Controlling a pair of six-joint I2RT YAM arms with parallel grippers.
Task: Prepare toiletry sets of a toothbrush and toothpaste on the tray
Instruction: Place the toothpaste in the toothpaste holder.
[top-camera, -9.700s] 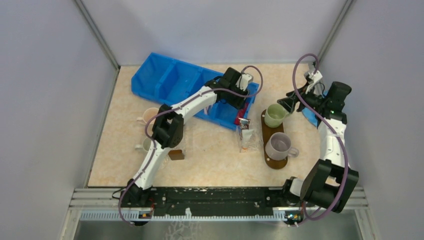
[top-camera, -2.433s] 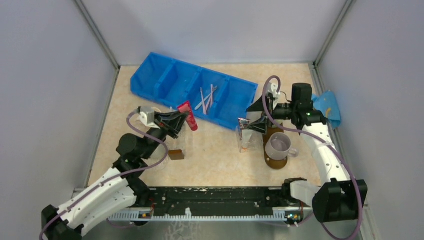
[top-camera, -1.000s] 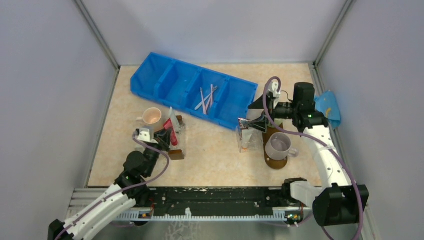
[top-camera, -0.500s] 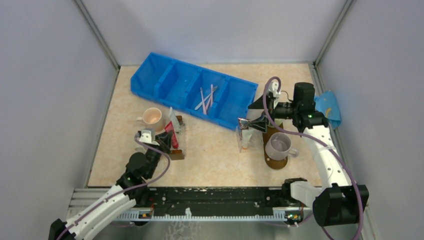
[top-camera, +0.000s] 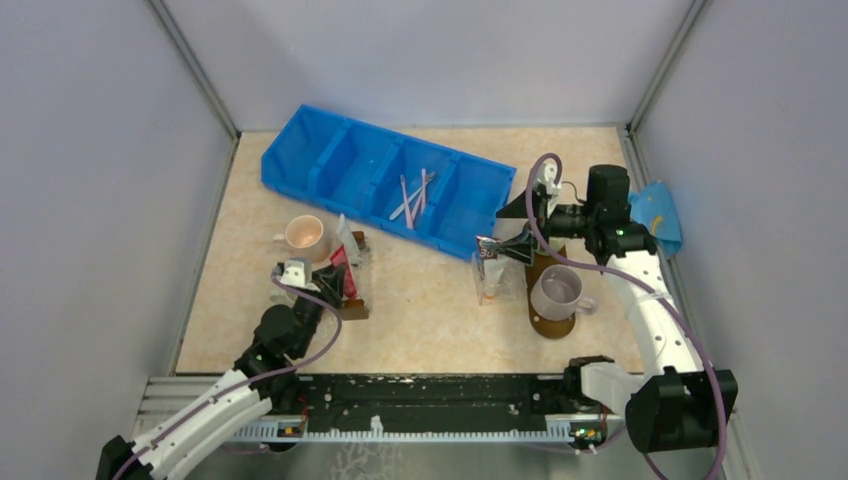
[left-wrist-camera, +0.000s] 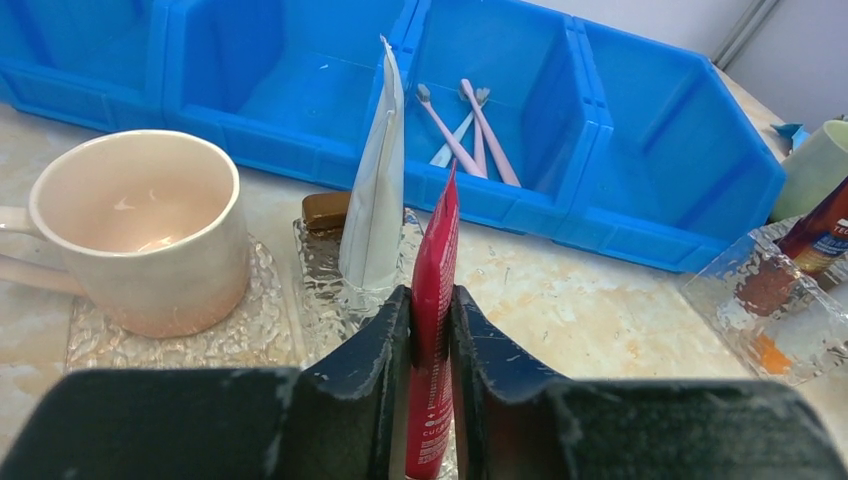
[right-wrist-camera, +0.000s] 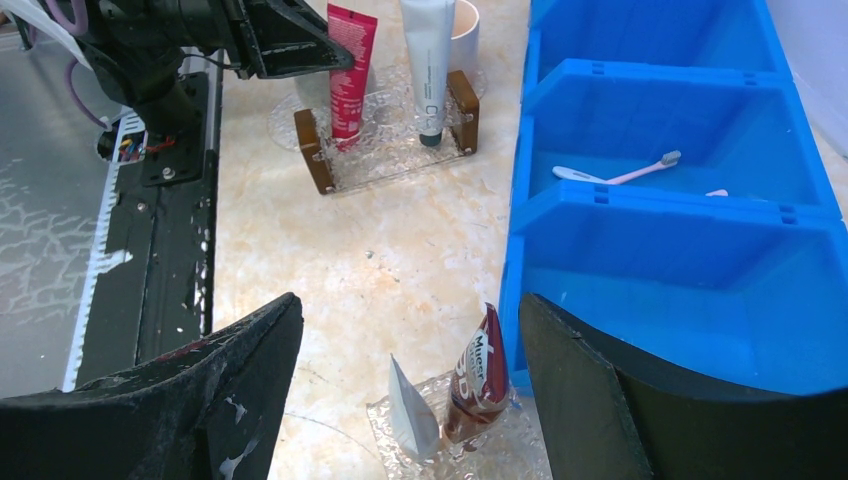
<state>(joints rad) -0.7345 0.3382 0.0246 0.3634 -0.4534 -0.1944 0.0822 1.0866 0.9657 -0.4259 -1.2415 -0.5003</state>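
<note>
A red toothpaste tube (left-wrist-camera: 434, 290) stands upright in a clear holder (top-camera: 352, 290) with brown ends. My left gripper (left-wrist-camera: 430, 298) is shut on it, both fingers pressed against its sides. A white tube (left-wrist-camera: 376, 190) stands just behind it in the same holder. My right gripper (right-wrist-camera: 410, 310) hangs wide open above a dark toothpaste tube (right-wrist-camera: 478, 375) and a small white tube (right-wrist-camera: 410, 410) in a second clear holder. Pink and white toothbrushes (top-camera: 412, 197) lie in the blue bin. The dark brown tray (top-camera: 535, 318) lies right of the dark tube and carries a grey mug (top-camera: 556, 290).
The blue compartment bin (top-camera: 330, 160) runs slantwise across the back. A pink mug (top-camera: 303, 233) sits on a clear coaster left of the red tube. A green mug (left-wrist-camera: 815, 165) shows at the right edge of the left wrist view. A blue cloth (top-camera: 655, 215) lies far right.
My left gripper carried the red tube from near the bin to the clear holder and now holds it still. The right arm has moved to the dark tube and is now still.
</note>
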